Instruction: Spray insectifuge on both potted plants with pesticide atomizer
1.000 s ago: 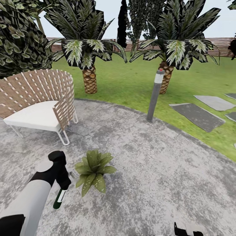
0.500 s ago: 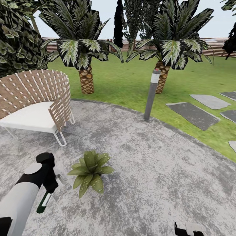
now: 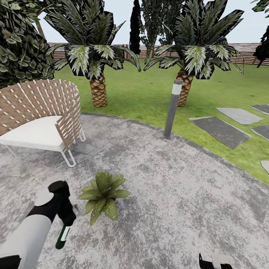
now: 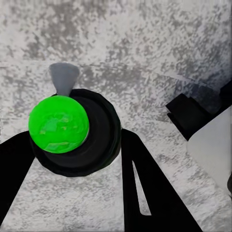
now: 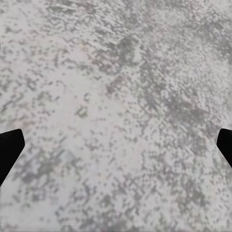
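Observation:
My left gripper (image 3: 68,219) is shut on the pesticide atomizer (image 3: 62,236), a slim dark green bottle with a white label that hangs tilted just above the patio. Its pale grey trigger head (image 3: 78,209) points at a potted plant (image 3: 102,196), a low rosette of speckled green leaves right beside it. In the left wrist view the atomizer (image 4: 58,124) shows end-on as a bright green disc in a dark ring, held between the black fingers (image 4: 150,193). My right gripper (image 3: 215,261) sits low at the front edge, open (image 5: 116,145) over bare stone.
The round grey stone patio (image 3: 168,194) spreads ahead and to the right. A woven chair (image 3: 41,116) stands at the left, a grey bollard lamp (image 3: 172,108) at the patio's edge. Two palms (image 3: 98,89) and stepping stones (image 3: 220,130) lie on the lawn before the fence (image 3: 246,52).
The view shifted a little early on. Since half a second ago my left arm has swung back right, bringing the atomizer's head close to the plant again.

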